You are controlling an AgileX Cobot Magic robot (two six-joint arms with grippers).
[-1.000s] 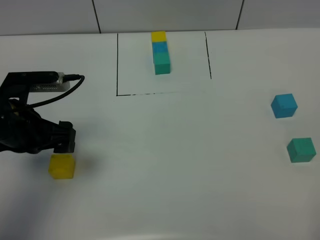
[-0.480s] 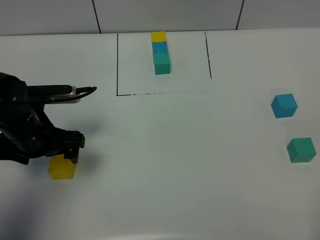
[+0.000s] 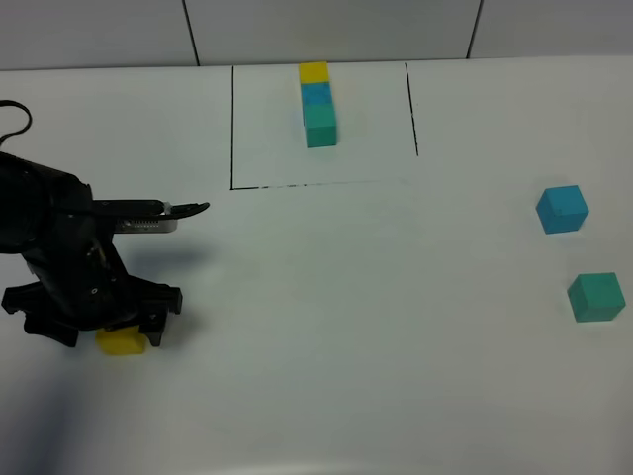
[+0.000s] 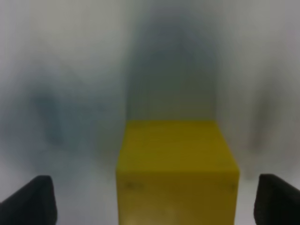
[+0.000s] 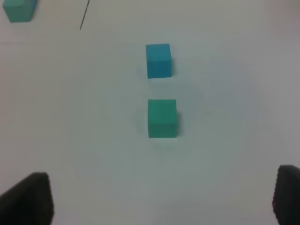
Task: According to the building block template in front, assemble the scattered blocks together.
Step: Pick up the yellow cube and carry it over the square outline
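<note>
Yellow cube (image 4: 177, 159), blue cube (image 3: 562, 209), green cube (image 3: 595, 297), two each, one template (image 3: 317, 103)

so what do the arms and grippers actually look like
The left arm is bulky matte black, with a silvery grey module on top and a looping black cable. The left fingertips and right fingertips are black and rounded.

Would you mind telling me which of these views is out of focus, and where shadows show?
Left wrist view: heavily blurred, the yellow cube soft-edged, with a dark smear of shadow behind it. Right wrist view: mildly soft, yet the blue cube and green cube read clearly. Exterior high view: sharp and evenly lit, with a faint shadow on the table beside the left arm.
</note>
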